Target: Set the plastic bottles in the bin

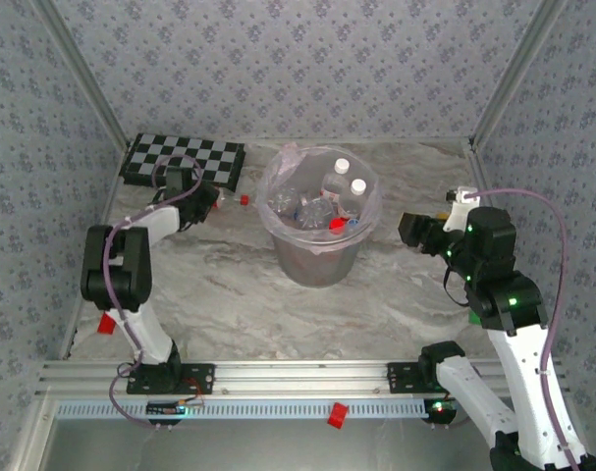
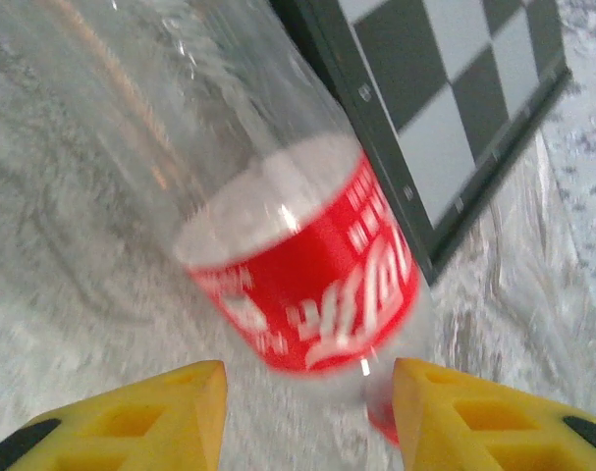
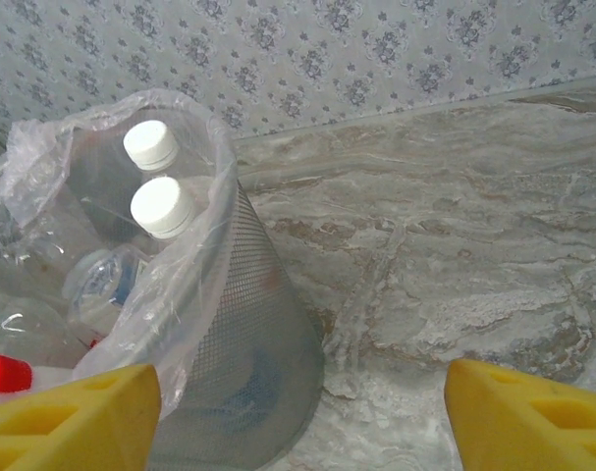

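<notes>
In the left wrist view a clear plastic bottle (image 2: 307, 285) with a red label lies on the marble table beside the chequered board (image 2: 445, 98). Its neck end and red cap reach in between the yellow fingers of my left gripper (image 2: 309, 412). The jaws stand partly closed around it, and table still shows between the left finger and the bottle. In the top view that gripper (image 1: 194, 196) is down at the board's near edge. The bin (image 1: 317, 265) stands mid-table holding several bottles (image 1: 317, 208). My right gripper (image 1: 415, 231) hovers open to its right, with nothing held (image 3: 302, 422).
The chequered board (image 1: 185, 157) lies at the back left. The lying bottle's small red cap (image 1: 244, 200) sits on the table between board and bin. Two white-capped bottles (image 3: 163, 206) stand inside the bin's bag (image 3: 194, 294). Patterned walls close in three sides.
</notes>
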Action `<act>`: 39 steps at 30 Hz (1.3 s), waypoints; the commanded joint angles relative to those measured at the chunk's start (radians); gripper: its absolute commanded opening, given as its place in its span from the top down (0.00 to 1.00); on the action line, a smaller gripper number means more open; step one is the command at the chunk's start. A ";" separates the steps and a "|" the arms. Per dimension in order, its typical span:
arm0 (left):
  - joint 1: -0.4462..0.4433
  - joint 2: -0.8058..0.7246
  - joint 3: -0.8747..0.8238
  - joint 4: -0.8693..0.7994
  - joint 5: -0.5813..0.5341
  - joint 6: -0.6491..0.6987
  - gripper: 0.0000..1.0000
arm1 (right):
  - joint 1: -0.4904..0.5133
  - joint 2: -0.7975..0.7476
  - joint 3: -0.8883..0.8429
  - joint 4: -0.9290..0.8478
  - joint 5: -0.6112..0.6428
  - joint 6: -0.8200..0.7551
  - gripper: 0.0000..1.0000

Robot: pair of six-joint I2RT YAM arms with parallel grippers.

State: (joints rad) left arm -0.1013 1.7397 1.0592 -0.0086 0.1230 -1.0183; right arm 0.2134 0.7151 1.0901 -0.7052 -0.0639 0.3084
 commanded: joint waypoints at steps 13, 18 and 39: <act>-0.037 -0.376 -0.186 -0.084 -0.121 0.068 0.13 | 0.051 0.144 0.034 0.256 -0.098 0.117 0.26; 0.010 -0.146 -0.117 0.061 -0.048 -0.081 0.01 | 0.063 0.083 0.031 0.160 -0.035 0.093 0.26; 0.020 0.299 0.147 0.221 -0.027 -0.204 0.22 | 0.044 0.038 0.016 0.024 0.033 0.044 0.26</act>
State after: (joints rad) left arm -0.0792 2.0014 1.1893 0.1822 0.0895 -1.2221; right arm 0.2638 0.7628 1.1088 -0.6617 -0.0402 0.3729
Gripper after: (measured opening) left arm 0.805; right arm 0.744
